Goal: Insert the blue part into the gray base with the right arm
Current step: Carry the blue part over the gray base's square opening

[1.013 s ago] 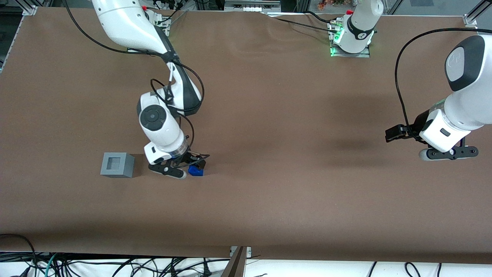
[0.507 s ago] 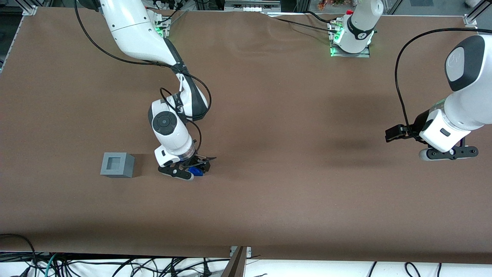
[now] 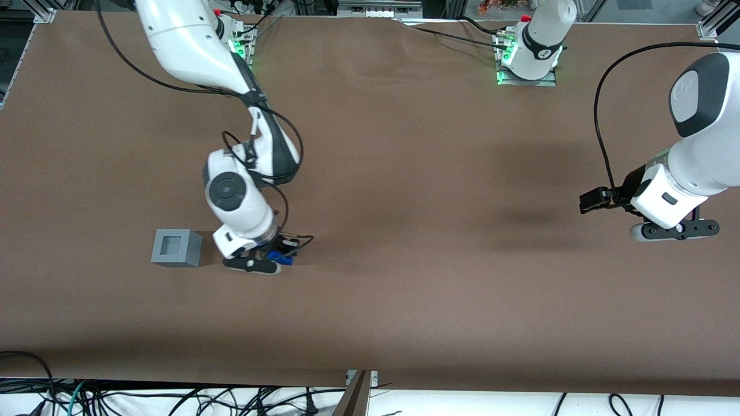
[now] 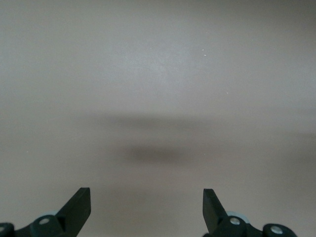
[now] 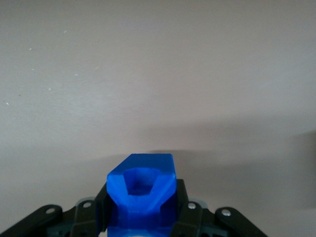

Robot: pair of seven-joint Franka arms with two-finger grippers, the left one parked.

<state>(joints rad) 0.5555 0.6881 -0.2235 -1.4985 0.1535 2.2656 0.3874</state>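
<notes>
The right arm's black gripper [image 3: 276, 255] is shut on the blue part [image 3: 281, 257] and holds it just above the brown table. In the right wrist view the blue part [image 5: 142, 190] sits clamped between the two black fingers [image 5: 186, 210], its hollow faceted end facing the camera. The gray base [image 3: 176, 248], a light-gray cube with a square recess in its top, stands on the table beside the gripper, toward the working arm's end, a short gap away. The base does not show in the right wrist view.
The brown table cover [image 3: 404, 173] has slight wrinkles near the arm mounts. Black cables hang along the table's near edge [image 3: 173, 398]. The left wrist view shows only bare table [image 4: 158, 98].
The gripper has moved down a little since half a second ago. The fingers have closed on the blue part. The base has not moved.
</notes>
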